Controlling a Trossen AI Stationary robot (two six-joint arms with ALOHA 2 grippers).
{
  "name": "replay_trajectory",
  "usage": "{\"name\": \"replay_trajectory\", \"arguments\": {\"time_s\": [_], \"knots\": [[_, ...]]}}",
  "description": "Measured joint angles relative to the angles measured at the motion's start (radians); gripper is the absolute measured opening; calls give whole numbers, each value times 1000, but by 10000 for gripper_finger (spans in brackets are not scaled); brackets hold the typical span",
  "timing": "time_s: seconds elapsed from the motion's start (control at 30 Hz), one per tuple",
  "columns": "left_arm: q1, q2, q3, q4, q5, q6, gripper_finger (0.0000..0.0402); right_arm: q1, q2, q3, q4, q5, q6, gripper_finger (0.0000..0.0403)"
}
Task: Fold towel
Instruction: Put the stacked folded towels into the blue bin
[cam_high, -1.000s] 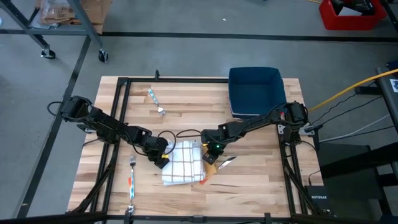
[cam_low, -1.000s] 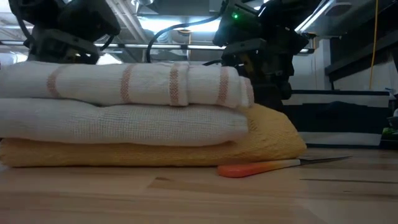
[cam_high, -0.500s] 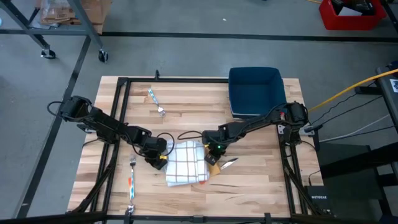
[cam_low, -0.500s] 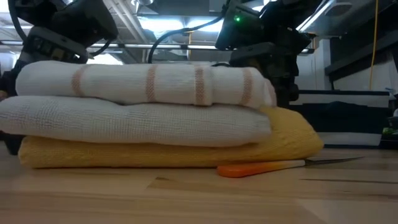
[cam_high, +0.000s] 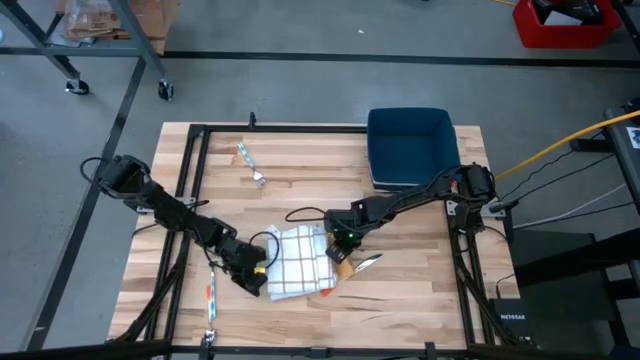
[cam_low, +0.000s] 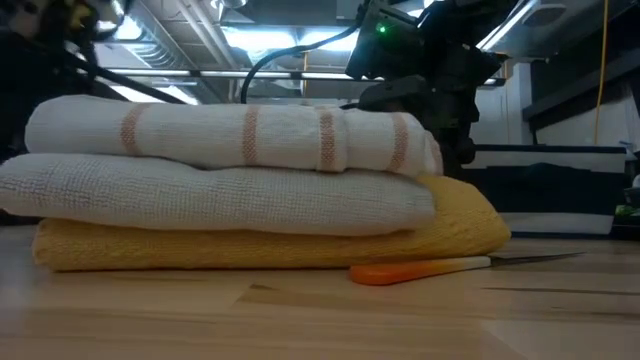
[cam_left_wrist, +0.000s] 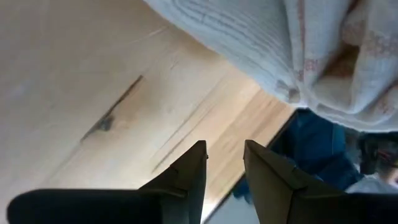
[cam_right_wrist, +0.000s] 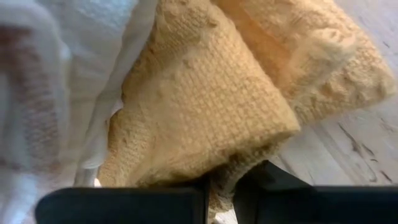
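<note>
Towel (cam_high: 297, 262) folded on table (cam_high: 300, 165), right gripper (cam_high: 342, 243) pinching yellow cloth (cam_right_wrist: 205, 112); left gripper (cam_left_wrist: 222, 163) empty

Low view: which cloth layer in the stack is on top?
The white towel with reddish-brown stripes. It lies over a plain white woven layer, and the yellow cloth sits at the bottom on the table.

The folded towel stack (cam_high: 297, 260) fills the table's (cam_high: 400, 300) front middle, with 2 arms flanking it: left gripper (cam_high: 252, 279) at its left edge, right gripper (cam_high: 341, 247) at its right. An orange-handled knife (cam_low: 440, 266) lies just in front. Bare wood stays open front right, while the blue bin (cam_high: 411, 147) blocks the back right corner.
</note>
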Motion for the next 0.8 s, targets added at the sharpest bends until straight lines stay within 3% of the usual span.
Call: {"name": "replay_trajectory", "arguments": {"time_s": [0.2, 0.37, 0.6, 0.8], "knots": [[-58, 2, 0, 6, -266, -117, 100, 0, 0, 0, 13, 1, 0, 47], [-42, 20, 1, 3, -417, -180, 100, 0, 0, 0, 59, 1, 0, 46], [34, 53, 7, -56, -462, -169, 100, 0, 0, 0, 74, 12, 0, 46], [120, 51, 7, -118, -463, -46, 100, 0, 0, 0, 49, 142, 0, 47]]}}
